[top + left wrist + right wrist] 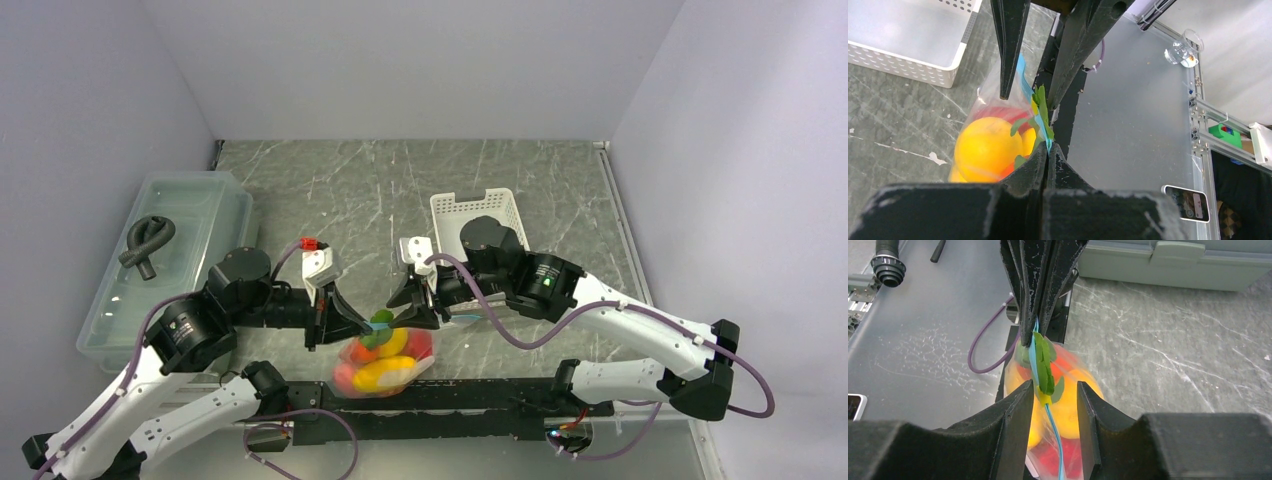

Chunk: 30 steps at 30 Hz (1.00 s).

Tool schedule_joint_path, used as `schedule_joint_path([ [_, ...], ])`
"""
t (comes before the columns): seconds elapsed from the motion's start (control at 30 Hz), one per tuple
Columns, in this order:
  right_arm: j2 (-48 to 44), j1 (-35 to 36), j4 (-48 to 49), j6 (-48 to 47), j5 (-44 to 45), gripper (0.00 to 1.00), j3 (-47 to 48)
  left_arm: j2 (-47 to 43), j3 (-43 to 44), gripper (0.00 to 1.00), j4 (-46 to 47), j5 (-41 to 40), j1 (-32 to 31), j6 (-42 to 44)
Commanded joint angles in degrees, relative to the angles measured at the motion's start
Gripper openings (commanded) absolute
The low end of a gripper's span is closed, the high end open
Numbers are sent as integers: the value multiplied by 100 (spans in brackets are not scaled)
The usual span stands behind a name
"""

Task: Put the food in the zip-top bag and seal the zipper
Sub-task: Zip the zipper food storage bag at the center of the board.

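Note:
The clear zip-top bag [385, 365] hangs between my two grippers at the table's near edge. It holds the food: yellow round fruits [985, 147] and red and orange pieces [1060, 452]. A green leafy piece [1043, 365] pokes up through the mouth along the teal-blue zipper [1054, 435]. My left gripper [1048, 149] is shut on one end of the zipper; it also shows in the top view [362, 328] and the right wrist view [1031, 337]. My right gripper [1053, 390] is open, its fingers on either side of the zipper without pinching it; it also shows in the top view [412, 318].
A white perforated basket [480, 215] stands behind the right gripper. A translucent lidded bin [165, 270] with a black hose [148, 245] on it is at the left. A black rail [480, 395] runs along the near edge below the bag.

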Motion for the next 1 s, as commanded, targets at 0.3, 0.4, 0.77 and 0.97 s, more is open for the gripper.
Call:
schedule_joint_path([
  [0.3, -46, 10, 220, 34, -332, 37, -69, -86, 307, 0, 215, 139, -6, 102],
  [0.4, 1, 10, 172, 15, -413, 30, -47, -77, 317, 0, 215, 130, -6, 107],
  [0.77, 4, 10, 119, 0, -297, 28, -144, -75, 374, 0, 162, 82, -6, 128],
  [0.97, 28, 10, 143, 4, -297, 25, -162, -59, 405, 0, 175, 108, -6, 121],
])
